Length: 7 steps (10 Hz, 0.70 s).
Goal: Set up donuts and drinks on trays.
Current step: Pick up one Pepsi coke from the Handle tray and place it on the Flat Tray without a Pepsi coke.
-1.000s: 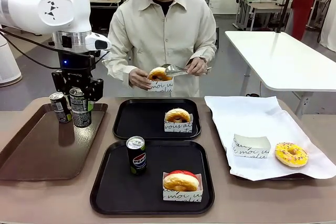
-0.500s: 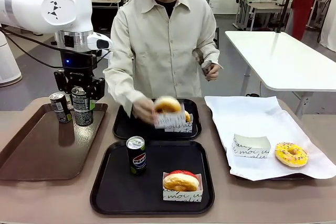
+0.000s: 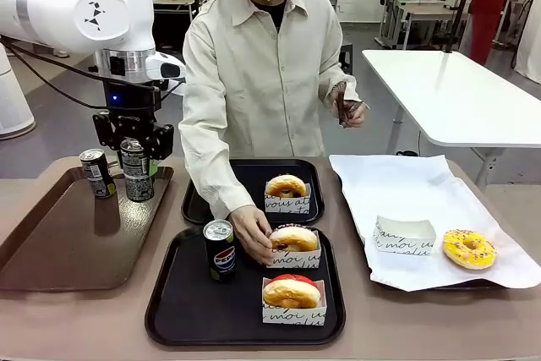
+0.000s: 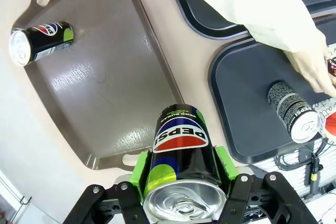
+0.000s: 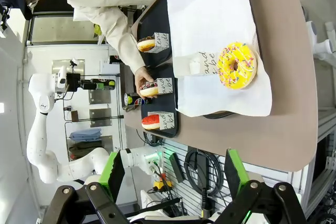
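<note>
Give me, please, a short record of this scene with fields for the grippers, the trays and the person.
left gripper: shut on a soda can, over the brown tray
right gripper: open, holding nothing
near black tray: one standing can, two boxed donuts
far black tray: one boxed donut
person's hand: on the near tray's farther donut box

A lab hall: white worktable (image 3: 456, 99), equipment benches (image 3: 418, 19) behind.
</note>
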{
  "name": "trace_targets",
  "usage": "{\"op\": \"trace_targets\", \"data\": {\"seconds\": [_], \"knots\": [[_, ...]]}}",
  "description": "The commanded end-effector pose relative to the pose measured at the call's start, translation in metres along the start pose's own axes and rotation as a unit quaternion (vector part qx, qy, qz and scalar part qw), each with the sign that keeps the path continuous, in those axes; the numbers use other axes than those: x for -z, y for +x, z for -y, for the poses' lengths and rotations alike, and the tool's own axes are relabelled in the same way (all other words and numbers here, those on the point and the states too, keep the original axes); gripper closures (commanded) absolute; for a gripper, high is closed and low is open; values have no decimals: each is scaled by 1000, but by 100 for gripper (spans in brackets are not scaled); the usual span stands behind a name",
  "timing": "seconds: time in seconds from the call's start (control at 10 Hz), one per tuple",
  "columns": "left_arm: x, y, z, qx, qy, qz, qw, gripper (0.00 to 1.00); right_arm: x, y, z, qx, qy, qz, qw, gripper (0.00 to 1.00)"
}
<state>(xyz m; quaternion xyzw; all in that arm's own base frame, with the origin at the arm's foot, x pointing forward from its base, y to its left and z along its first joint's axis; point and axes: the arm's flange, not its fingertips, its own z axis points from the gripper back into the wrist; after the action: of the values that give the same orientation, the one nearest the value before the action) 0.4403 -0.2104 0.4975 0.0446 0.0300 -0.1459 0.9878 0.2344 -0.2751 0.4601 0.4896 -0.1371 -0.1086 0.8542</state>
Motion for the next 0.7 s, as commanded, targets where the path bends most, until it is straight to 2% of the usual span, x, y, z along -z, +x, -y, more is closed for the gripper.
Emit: {"op": "trace_targets", "data": {"seconds": [0.0, 0.5, 0.6], "knots": [[-1, 1, 2, 0, 3, 5, 1000, 40, -1, 1, 1, -4, 10, 4, 1000, 0], [-1, 7, 5, 3, 1, 6, 1000, 40, -1, 1, 1, -4, 10, 4, 1000, 0], [0, 11, 11, 4, 7, 23, 1000, 40, -1, 1, 1, -4, 10, 4, 1000, 0]]}}
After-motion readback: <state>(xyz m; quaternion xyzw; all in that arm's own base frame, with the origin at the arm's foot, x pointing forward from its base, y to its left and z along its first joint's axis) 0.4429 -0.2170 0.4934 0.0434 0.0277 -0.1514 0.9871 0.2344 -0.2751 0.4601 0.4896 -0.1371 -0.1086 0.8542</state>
